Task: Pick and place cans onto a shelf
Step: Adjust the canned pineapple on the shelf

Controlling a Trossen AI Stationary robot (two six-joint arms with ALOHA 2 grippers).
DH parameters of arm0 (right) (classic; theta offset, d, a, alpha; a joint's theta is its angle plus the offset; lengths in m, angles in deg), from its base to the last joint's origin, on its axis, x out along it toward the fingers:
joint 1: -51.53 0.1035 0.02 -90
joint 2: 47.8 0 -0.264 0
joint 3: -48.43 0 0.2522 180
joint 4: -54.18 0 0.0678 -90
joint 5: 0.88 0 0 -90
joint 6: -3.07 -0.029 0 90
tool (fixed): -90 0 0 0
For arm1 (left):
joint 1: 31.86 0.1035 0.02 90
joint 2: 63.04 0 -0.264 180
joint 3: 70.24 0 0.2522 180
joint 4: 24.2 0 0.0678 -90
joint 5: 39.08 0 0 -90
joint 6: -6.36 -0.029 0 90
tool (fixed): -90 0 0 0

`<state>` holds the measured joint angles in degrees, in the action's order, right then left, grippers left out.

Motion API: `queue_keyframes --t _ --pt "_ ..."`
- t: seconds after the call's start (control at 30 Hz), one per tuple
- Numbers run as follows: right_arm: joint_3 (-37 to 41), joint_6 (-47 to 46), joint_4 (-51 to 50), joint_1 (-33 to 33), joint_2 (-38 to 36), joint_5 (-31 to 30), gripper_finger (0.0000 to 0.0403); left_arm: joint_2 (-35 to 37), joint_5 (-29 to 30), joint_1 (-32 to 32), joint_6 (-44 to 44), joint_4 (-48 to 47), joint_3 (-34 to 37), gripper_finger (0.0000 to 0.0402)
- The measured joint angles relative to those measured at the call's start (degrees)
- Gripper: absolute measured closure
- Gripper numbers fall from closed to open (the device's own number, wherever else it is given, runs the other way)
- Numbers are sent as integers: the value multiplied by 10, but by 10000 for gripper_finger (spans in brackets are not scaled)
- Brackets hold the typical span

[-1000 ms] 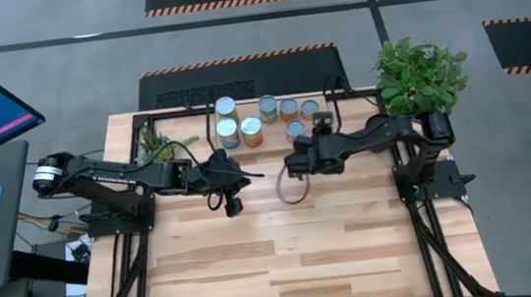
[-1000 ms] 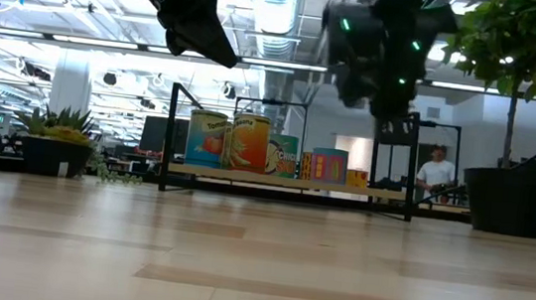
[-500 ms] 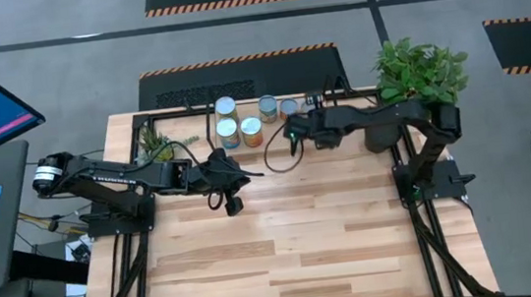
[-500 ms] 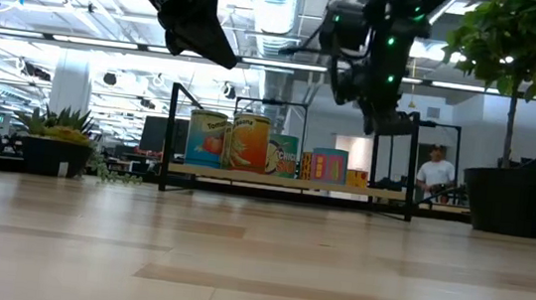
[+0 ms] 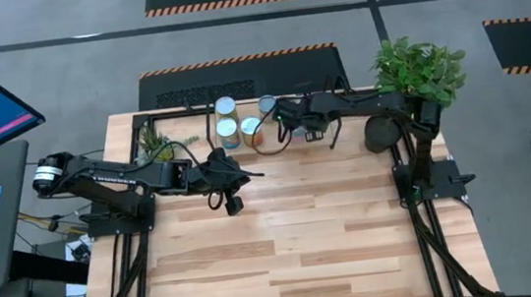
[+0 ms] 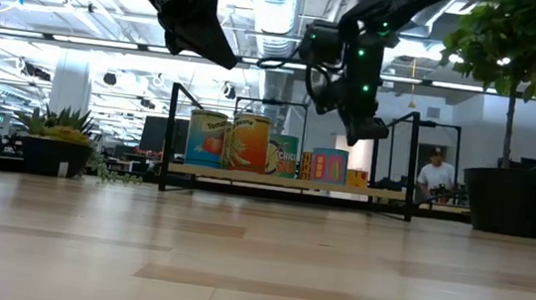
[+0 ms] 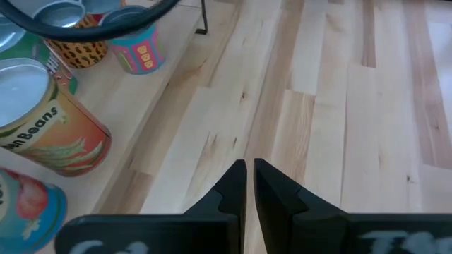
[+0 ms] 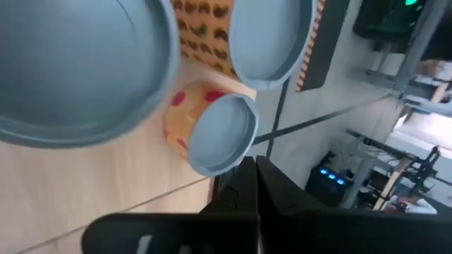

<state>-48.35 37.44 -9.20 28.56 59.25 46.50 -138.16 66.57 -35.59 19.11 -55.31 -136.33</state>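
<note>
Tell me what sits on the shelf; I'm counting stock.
On the shelf the low view shows cans in a row. From above, the right tool, shut, and its arm cover some, so the count is unclear.

The whole front of the table [image 5: 286, 245] is lying wide open, plenty of room to swing through. The back edge is where it's getting tight: cans [image 5: 227, 130] are crowding the shelf [image 6: 285, 181], the right gripper [image 5: 280, 117] is hanging over them, its arm stretching along that edge, and the plant pot [image 5: 379, 135] is blocking the right corner
</note>
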Motion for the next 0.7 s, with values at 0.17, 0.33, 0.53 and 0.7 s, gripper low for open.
queue_keyframes --t 0.17,0.33,0.53,0.7 --pt "0 -17 -14 -17 3 11 400 0 3 0 0 0 0 387" --pt "0 -25 -14 -20 3 47 400 0 9 0 -13 0 0 387" --pt "1 -53 -11 -29 12 64 400 0 12 0 -16 0 0 387" --pt "1 -45 -11 -40 20 68 400 0 13 0 -15 1 0 387"
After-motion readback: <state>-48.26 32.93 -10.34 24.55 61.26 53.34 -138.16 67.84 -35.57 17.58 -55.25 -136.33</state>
